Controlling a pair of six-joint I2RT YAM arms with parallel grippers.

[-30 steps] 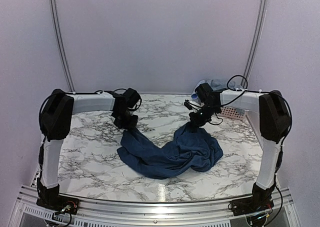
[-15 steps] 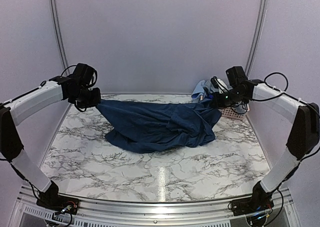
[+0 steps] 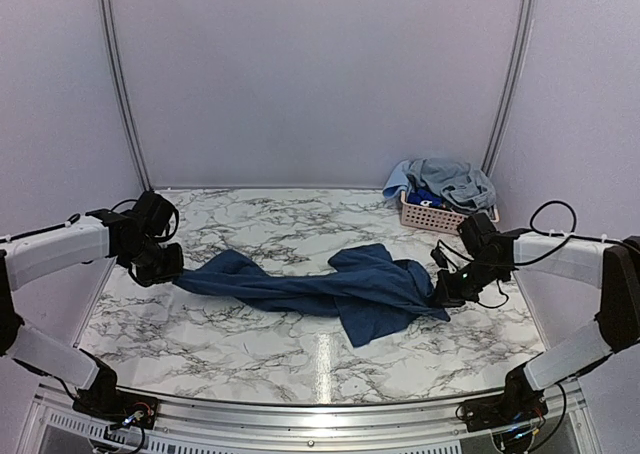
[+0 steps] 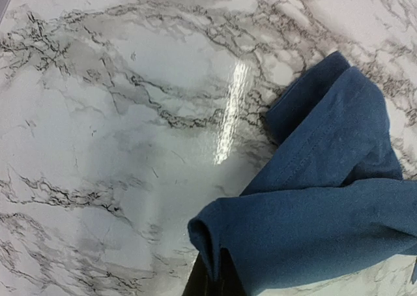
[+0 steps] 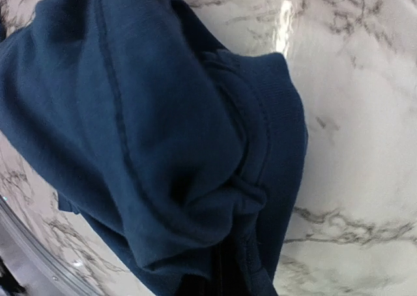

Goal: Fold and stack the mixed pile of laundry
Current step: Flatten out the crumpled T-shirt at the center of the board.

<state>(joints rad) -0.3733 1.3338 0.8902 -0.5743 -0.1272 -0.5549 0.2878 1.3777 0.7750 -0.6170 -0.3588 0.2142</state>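
The left fingers [image 3: 166, 268] and right fingers [image 3: 446, 293] each clench an opposite end of the dark navy soft shirt [image 3: 340, 289] lying stretched across the marble worktop [image 3: 250, 349], grey-blue and bright-blue garments [image 3: 445, 182] heaped in the pink perforated plastic basket [image 3: 440, 218] behind

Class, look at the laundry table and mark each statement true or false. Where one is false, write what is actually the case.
1. The left gripper and the right gripper are each shut on one end of the navy garment. True.
2. The pink basket stands at the far left corner of the table. False: it stands at the far right corner.
3. The navy garment lies folded in a neat square. False: it is drawn out in a twisted band between the two grippers.
4. Other clothes are heaped in the pink basket. True.
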